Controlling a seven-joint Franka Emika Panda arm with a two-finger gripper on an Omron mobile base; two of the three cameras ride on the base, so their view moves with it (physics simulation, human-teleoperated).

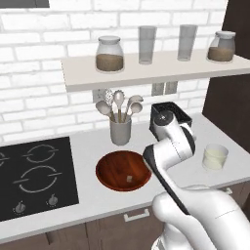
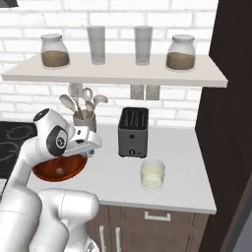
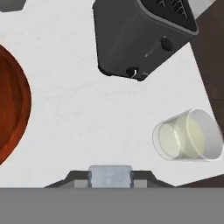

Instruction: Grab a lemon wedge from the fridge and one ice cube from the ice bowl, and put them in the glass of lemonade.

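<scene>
- The gripper [image 3: 110,177] hung above the white counter [image 3: 78,122], between the ice bowl [image 3: 13,109] and the glass of lemonade [image 3: 188,135].
- In the hand view, a pale translucent ice cube [image 3: 110,175] sat between the two dark fingertips [image 3: 78,178]; the jaws were closed onto it from both sides, held partly apart by the cube's width.
- The glass of lemonade [image 2: 152,174] stood upright on the counter [image 2: 187,162], in front of the dark toaster [image 2: 133,131] and near the counter's front edge. It lay apart from the jaws, off to one side of them, not beneath them.
- In the left base view, the ice bowl [image 1: 123,171] rested on the counter [image 1: 88,151] between the black cooktop [image 1: 34,176] and the arm. One small pale ice cube [image 1: 129,179] lay on the bowl's floor.
- In the right base view, the ice bowl [image 2: 59,168] was partly hidden behind the arm, and the hand extended past its rim toward the toaster side.
- A grey utensil holder [image 1: 120,131] with spoons stood behind the bowl, against the white brick wall.
- A shelf [image 2: 113,74] above the counter carried two lidded jars of brown contents and two tall grey glasses.
- Dark wood panelling bordered the counter beside the glass.
</scene>
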